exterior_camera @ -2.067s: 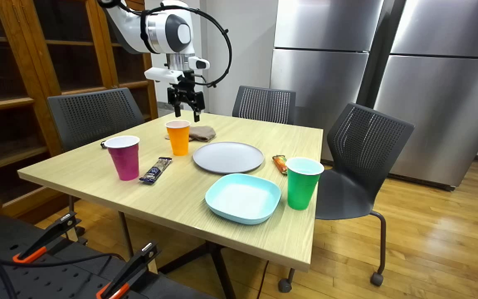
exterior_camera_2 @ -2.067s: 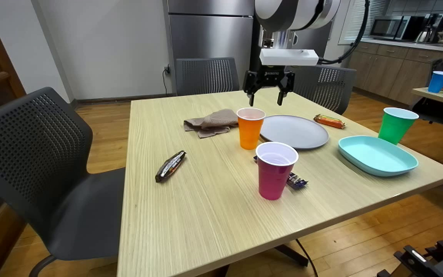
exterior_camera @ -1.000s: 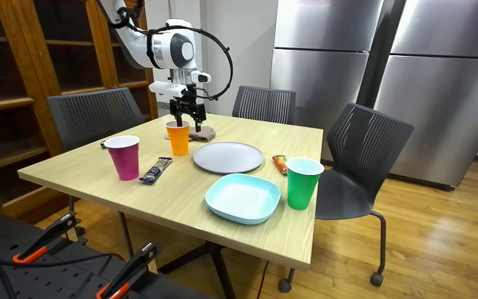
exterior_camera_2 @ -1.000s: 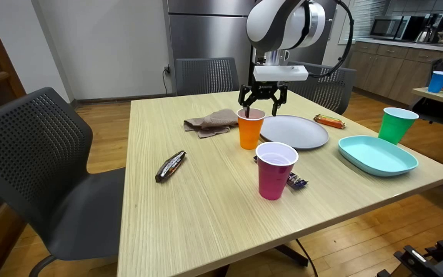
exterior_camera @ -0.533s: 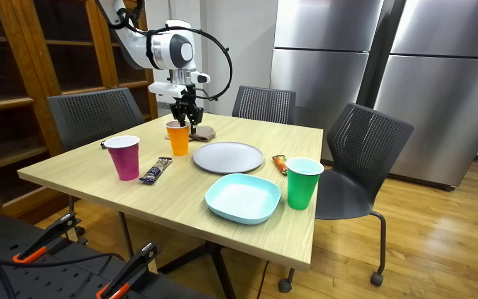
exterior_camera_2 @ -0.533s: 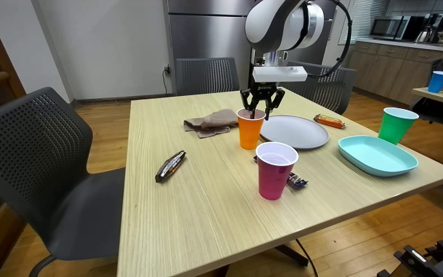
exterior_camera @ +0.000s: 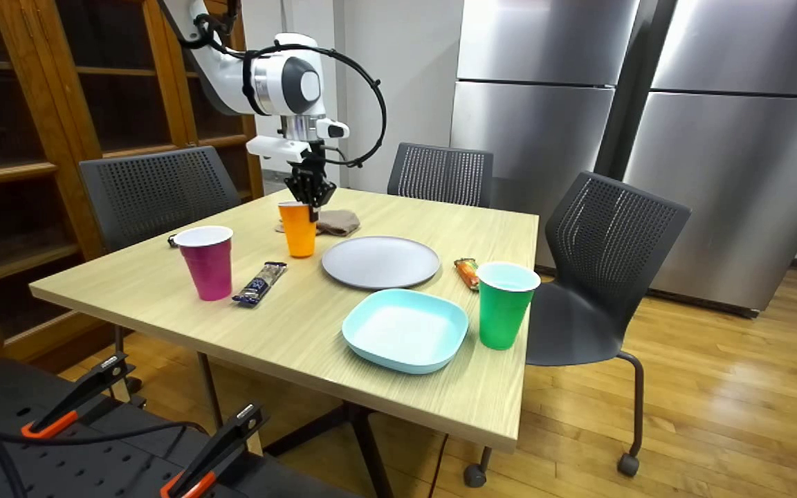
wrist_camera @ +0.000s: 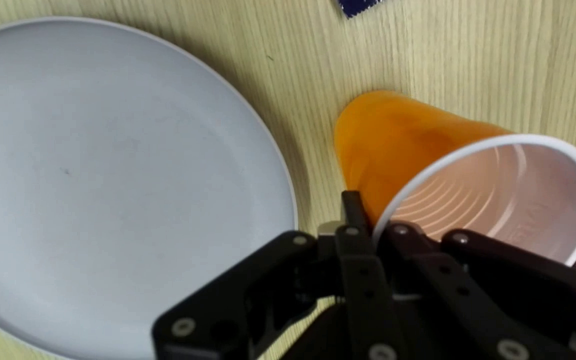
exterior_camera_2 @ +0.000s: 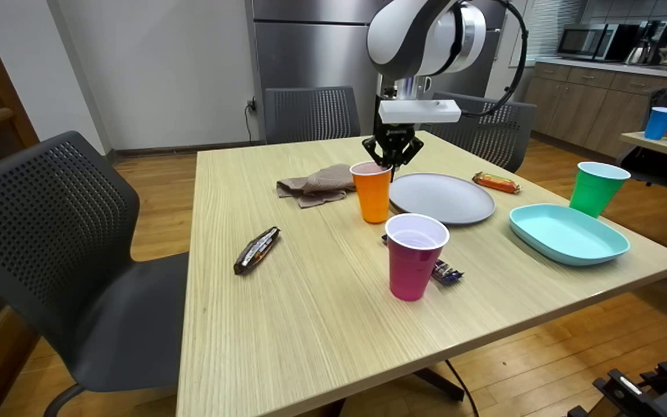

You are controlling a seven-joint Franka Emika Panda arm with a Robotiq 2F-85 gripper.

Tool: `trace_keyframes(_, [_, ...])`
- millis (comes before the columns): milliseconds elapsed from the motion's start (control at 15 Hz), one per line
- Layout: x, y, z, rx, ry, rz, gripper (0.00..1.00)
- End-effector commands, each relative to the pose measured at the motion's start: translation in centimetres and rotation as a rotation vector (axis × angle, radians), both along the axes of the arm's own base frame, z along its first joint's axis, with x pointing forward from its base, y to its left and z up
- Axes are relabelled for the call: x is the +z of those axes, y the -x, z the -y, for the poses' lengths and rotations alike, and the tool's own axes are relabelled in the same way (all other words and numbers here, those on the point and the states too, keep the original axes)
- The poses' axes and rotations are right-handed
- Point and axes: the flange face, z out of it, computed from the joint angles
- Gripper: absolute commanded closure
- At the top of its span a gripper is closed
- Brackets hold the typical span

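My gripper [wrist_camera: 375,215] is shut on the wall of an orange cup [wrist_camera: 393,135], at its white rim. One finger is inside the cup; the other presses the outside, on the side facing the grey plate [wrist_camera: 118,175]. In both exterior views the gripper [exterior_camera: 313,211] points down at the rim of the orange cup [exterior_camera_2: 373,198], which leans a little away from the plate. Whether its base still touches the table [exterior_camera_2: 299,324] I cannot tell. The round plate [exterior_camera: 381,263] lies close beside the cup. A crumpled brown cloth [exterior_camera_2: 323,184] lies just behind it.
A magenta cup [exterior_camera: 207,266] stands near a dark wrapped bar [exterior_camera: 260,283]. Toward one table corner are a turquoise dish [exterior_camera: 405,332], a green cup [exterior_camera: 504,311] and an orange wrapped snack [exterior_camera_2: 496,182]. Another dark bar [exterior_camera_2: 257,250] lies alone. Chairs [exterior_camera_2: 313,114] surround the table.
The gripper came down from above the cup, one finger entering it. Its fingers then drew together onto the cup wall, and the cup's top tipped slightly away from the plate.
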Motion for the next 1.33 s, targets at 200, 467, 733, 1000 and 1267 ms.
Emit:
trace_keyframes(200, [0.5,-0.3,-0.4,0.040,-0.002,-0.006,0.99])
trace_keyframes(467, [1.8,-0.5,0.1,0.039,-0.010,0.022,0.99])
trace_keyframes(733, [3.7,-1.0,1.1,0.024,-0.031,0.070,0.99])
trace_keyframes(1000, [5.4,-1.7,2.6,-0.016,-0.051,0.116,0.99])
trace_keyframes(1267, [6.0,-2.5,4.9,-0.086,-0.072,0.144,0.99])
